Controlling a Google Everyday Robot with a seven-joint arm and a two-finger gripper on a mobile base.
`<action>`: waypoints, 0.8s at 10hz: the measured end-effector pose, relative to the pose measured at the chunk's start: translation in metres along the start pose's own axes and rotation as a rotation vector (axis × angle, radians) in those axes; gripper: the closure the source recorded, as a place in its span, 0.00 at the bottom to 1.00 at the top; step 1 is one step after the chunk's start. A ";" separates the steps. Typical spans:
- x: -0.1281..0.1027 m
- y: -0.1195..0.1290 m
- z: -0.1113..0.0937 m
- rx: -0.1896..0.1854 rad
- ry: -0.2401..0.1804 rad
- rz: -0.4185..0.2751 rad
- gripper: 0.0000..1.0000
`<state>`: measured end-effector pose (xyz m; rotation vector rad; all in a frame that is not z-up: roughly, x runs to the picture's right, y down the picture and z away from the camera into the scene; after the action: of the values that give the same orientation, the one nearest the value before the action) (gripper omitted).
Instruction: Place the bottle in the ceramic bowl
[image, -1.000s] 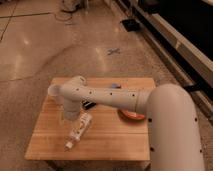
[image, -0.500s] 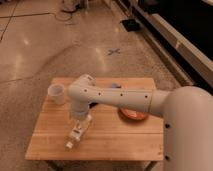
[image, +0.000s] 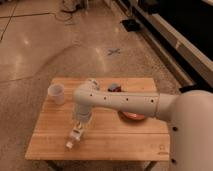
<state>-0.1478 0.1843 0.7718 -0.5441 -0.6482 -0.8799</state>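
bottle (image: 73, 138) lies flat on the wooden table (image: 110, 146), front-left area, long axis diagonal: 1 end toward the front-left edge, the other up and right under the gripper. Not in the bowl.

gripper (image: 80, 126) points down right at the bottle's upper end, jaws spread wide. Can't tell if either finger touches the bottle; bottle rests on the table, not lifted.

ceramic bowl (image: 134, 116), red-orange, sits right of centre on the table, well apart from the bottle. Arm link crosses in front of it and only its near part shows.

Arm (image: 125, 102) is 1 white link coming in from the right, across the table's middle, bending down at the wrist over the bottle. Robot body (image: 192, 130) fills the lower right corner.

Other items: 1 white cup (image: 56, 93) upright near the table's back-left corner; 1 small dark object (image: 114, 88) at the back edge, just behind the arm, details unclear.

Floor is polished concrete with a blue X tape mark (image: 114, 51) beyond the table.
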 end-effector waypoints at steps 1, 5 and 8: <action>0.007 0.001 0.005 0.002 0.013 -0.010 0.35; 0.027 0.014 0.016 -0.052 0.074 -0.065 0.35; 0.026 0.015 0.034 -0.072 0.075 -0.085 0.35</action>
<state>-0.1330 0.2020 0.8108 -0.5489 -0.5762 -1.0021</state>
